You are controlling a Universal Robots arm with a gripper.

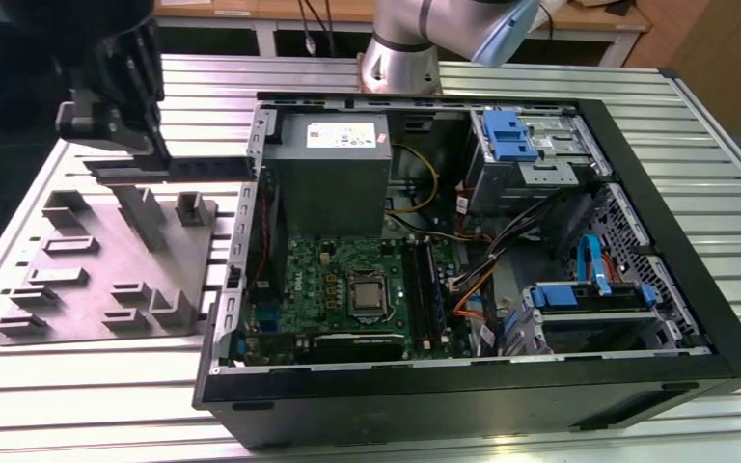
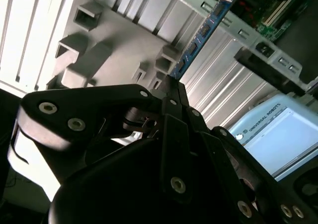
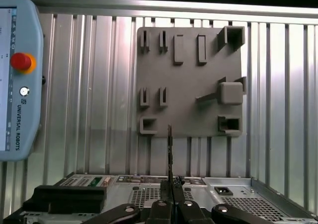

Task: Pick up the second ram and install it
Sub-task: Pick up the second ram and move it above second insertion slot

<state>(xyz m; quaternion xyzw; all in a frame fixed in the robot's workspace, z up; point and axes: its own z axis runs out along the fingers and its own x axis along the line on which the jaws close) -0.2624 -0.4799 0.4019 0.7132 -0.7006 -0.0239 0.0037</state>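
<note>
Since the gripper (image 1: 151,154) is clamped on the second ram (image 1: 209,169) with the stick's long side level, the exterior view shows the ram as a dark bar hanging above the far edge of the grey fixture plate (image 1: 100,289), clear of the plate's upright holders. That hold, as I read it, leaves the stick's lower edge free. Off the plate, toward the exterior view's right, sits the open computer case (image 1: 474,386), whose side wall stands between the plate and the motherboard (image 1: 325,280). The power supply (image 1: 332,159) and a tangle of cables (image 1: 474,280) crowd the board, and I cannot tell whether any slot already holds a stick. In the second wrist view the gripper (image 2: 174,82) pinches the middle of the blue second ram (image 2: 203,30), which runs out alongside the grey fixture plate (image 2: 114,30) toward the metal frame of the computer case (image 2: 285,62), with a teach pendant (image 2: 278,129) lying well off the plate. In the first wrist view the second ram (image 3: 170,149) is edge-on, a thin dark line running from the gripper (image 3: 170,186) to the nearest edge of the grey fixture plate (image 3: 189,114), just beside a small square holder. The plate rests on the slatted table (image 3: 89,85), the teach pendant (image 3: 20,80) lies apart from it, and the computer case (image 3: 238,194) lies near the plate's edge.
</note>
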